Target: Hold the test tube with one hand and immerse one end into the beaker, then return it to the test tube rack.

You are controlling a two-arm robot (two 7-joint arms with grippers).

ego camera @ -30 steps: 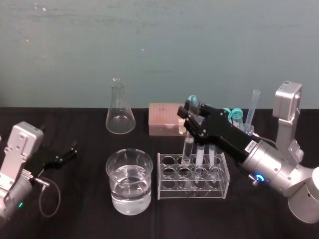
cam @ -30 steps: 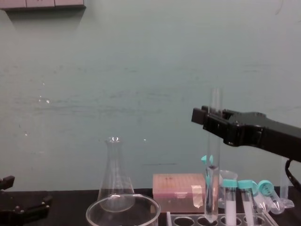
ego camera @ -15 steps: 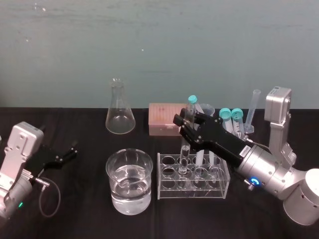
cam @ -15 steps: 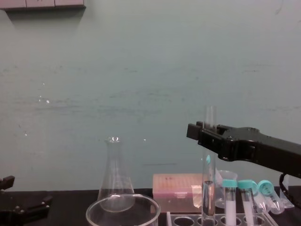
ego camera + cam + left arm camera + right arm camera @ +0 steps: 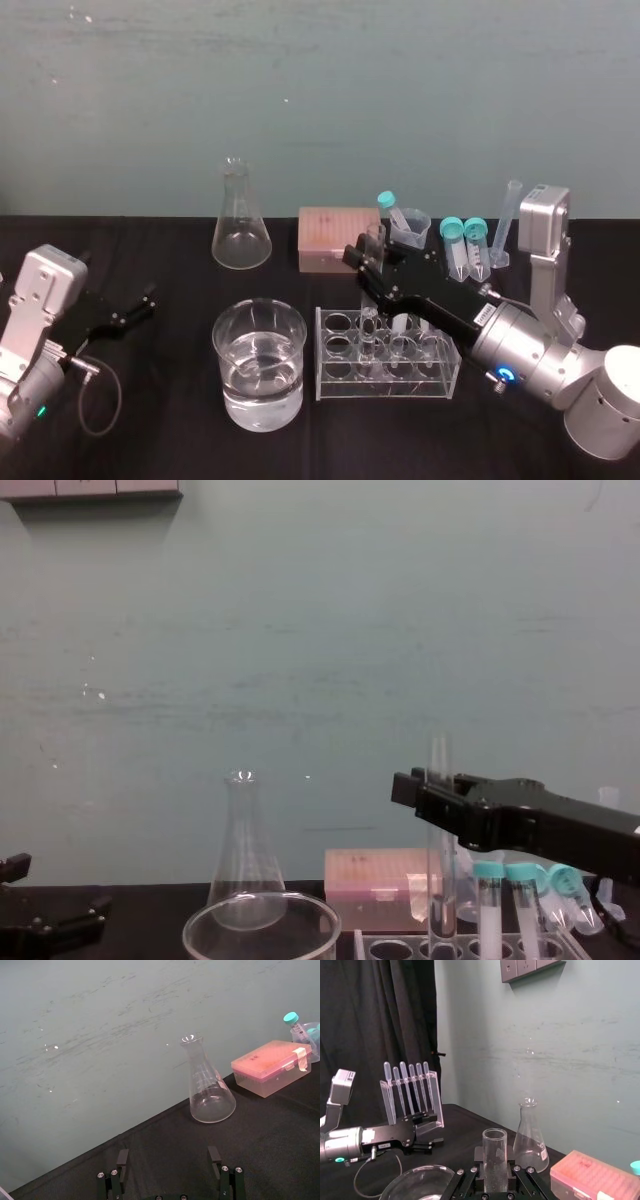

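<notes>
My right gripper (image 5: 368,262) clamps the test tube (image 5: 437,755) standing in the rack (image 5: 340,385); I judge only release left; left gripper (image 5: 138,303) parked, fingers apart

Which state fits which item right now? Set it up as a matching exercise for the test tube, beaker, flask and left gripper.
1. test tube
2. beaker
3. flask
4. left gripper

A. holds clear liquid
B. open, parked at the left of the table
C. gripped by the right gripper, lower end in the test tube rack
D. at the back, left of the pink box

Pairs: 1-C, 2-A, 3-D, 4-B.
</notes>
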